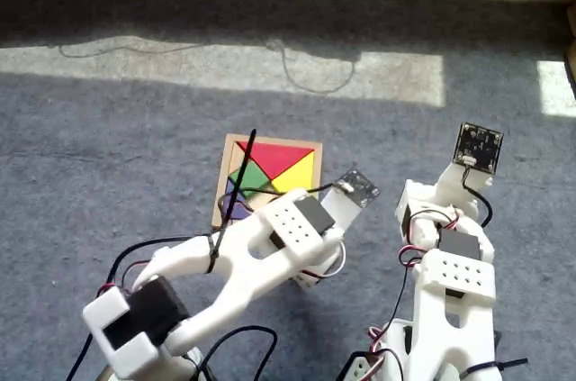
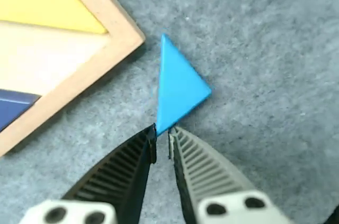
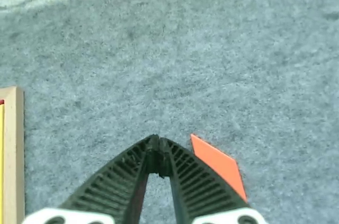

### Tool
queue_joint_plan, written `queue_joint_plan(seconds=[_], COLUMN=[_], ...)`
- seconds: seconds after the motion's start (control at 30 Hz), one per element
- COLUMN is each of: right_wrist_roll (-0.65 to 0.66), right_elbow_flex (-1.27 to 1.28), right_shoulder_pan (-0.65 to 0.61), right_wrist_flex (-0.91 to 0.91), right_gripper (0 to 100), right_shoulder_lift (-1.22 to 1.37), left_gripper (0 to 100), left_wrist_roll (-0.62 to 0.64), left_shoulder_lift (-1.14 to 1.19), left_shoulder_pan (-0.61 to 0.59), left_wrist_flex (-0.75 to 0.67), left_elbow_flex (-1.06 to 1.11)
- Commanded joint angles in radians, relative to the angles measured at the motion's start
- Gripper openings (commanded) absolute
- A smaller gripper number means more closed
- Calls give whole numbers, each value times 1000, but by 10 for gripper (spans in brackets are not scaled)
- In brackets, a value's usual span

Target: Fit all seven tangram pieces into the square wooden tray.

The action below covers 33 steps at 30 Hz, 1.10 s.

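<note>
The square wooden tray (image 1: 270,140) holds a red piece (image 1: 281,158), a green piece (image 1: 253,179) and a yellow piece (image 1: 294,181). In the left wrist view the tray's corner (image 2: 114,28) frames a yellow piece (image 2: 47,1), a bare patch and a dark blue piece (image 2: 13,108). A light blue triangle (image 2: 179,86) lies on the carpet just outside that corner. My left gripper (image 2: 162,135) pinches its near corner. My right gripper (image 3: 158,152) is shut on nothing above the carpet, with an orange parallelogram (image 3: 218,166) lying beside one finger.
Grey carpet covers the floor. A thin cable (image 1: 306,75) lies across the sunlit strip at the back. The left arm (image 1: 261,250) hangs over the tray's near right corner. The right arm (image 1: 454,255) stands to the tray's right. The tray's edge (image 3: 13,150) is off to one side in the right wrist view.
</note>
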Motion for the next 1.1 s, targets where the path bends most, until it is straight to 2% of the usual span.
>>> queue_joint_plan(seconds=[0.0, 0.13, 0.37, 0.67, 0.9, 1.07], right_wrist_roll=[3, 3, 3, 3, 3, 3], right_elbow_flex=[-16, -16, -16, -15, -13, -13], right_shoulder_pan=[-15, -19, -19, -19, -19, -19], right_wrist_flex=[-21, -21, -21, -21, -21, -21], right_gripper=[10, 10, 10, 10, 10, 10], right_shoulder_lift=[-24, -24, -24, -24, -24, -24], left_gripper=[62, 73, 279, 270, 266, 251], left_wrist_roll=[-44, -48, -43, -48, -48, -48], left_shoulder_lift=[-139, -214, -234, -199, 25, 67], left_shoulder_pan=[-88, -114, -111, -94, -79, -76], left_wrist_flex=[-18, -12, -20, -195, -173, -124], left_elbow_flex=[21, 45, 61, 116, -25, -73])
